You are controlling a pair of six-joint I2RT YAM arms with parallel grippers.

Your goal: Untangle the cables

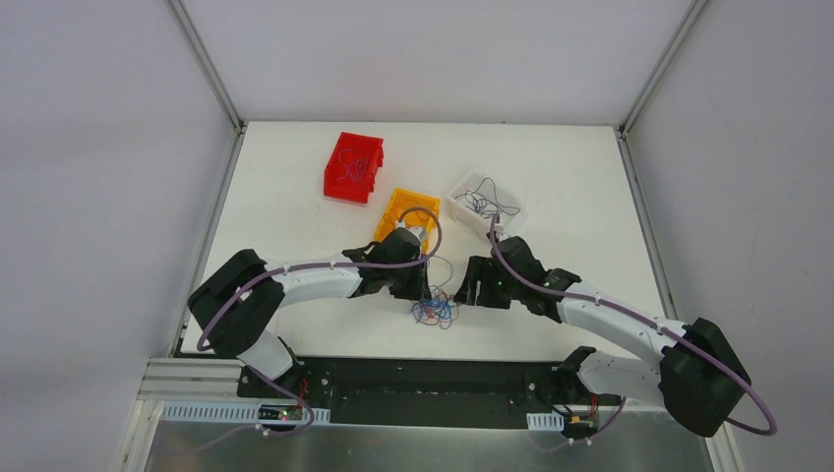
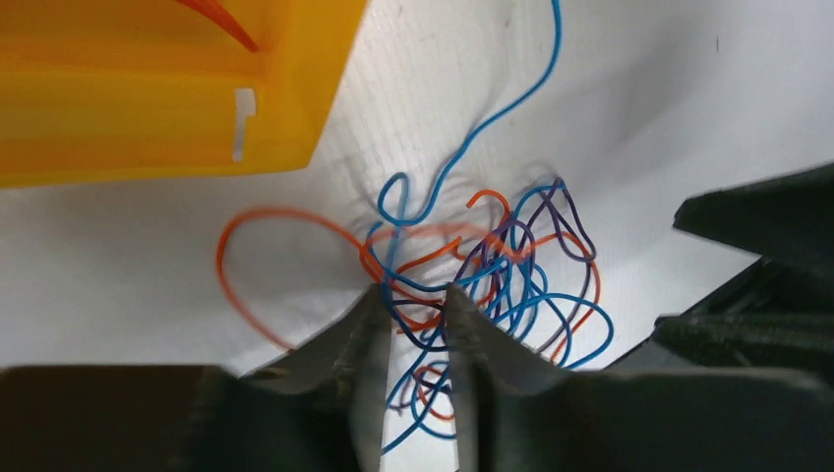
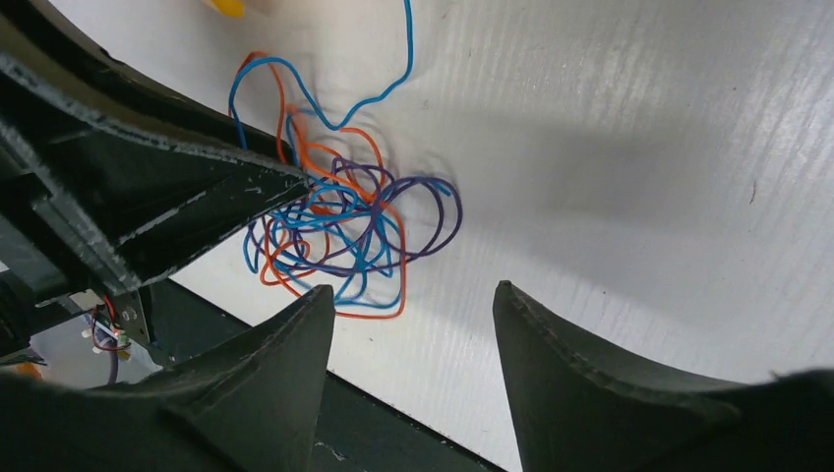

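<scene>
Left claw (image 2: 415,305) low, astride tangled cables (image 2: 497,264)

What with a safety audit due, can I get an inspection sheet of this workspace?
Surface: white table, matte.
Job's things: tangle of blue, orange and purple cables near the front edge; loose wires in the red bin and white bin.
Clutter: orange bin behind the left wrist.
Grippers: left gripper fingers narrowly parted around tangle strands; right gripper open, empty, beside the tangle.
Cables: lilac hoses along both arms.
Surroundings: pale enclosure walls, metal frame.
</scene>
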